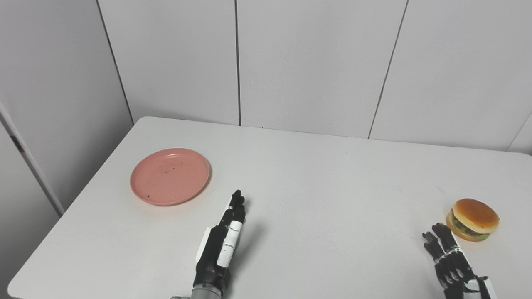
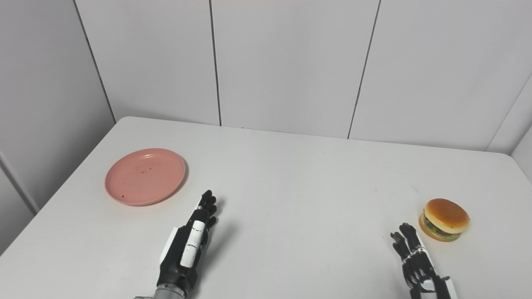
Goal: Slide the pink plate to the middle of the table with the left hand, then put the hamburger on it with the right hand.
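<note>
Both hands empty, plate and hamburger at opposite ends of the table.

I see the pink plate (image 1: 170, 176) near the white table's (image 1: 316, 187) left edge, the hamburger (image 1: 473, 219) by the right edge. My left hand (image 1: 222, 245) lies near the front edge, fingers straight and together, holding nothing, short of the plate. My right hand (image 1: 451, 259) sits at the front right, fingers loosely apart, empty, just beside the hamburger.

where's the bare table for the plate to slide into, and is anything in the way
The widest bare patch is the table middle, bordered by the pink plate on the left, the hamburger far right and the wall behind. The open left hand sits just right of the plate, near edge. Tightest spot: the open right hand beside the hamburger.
</note>
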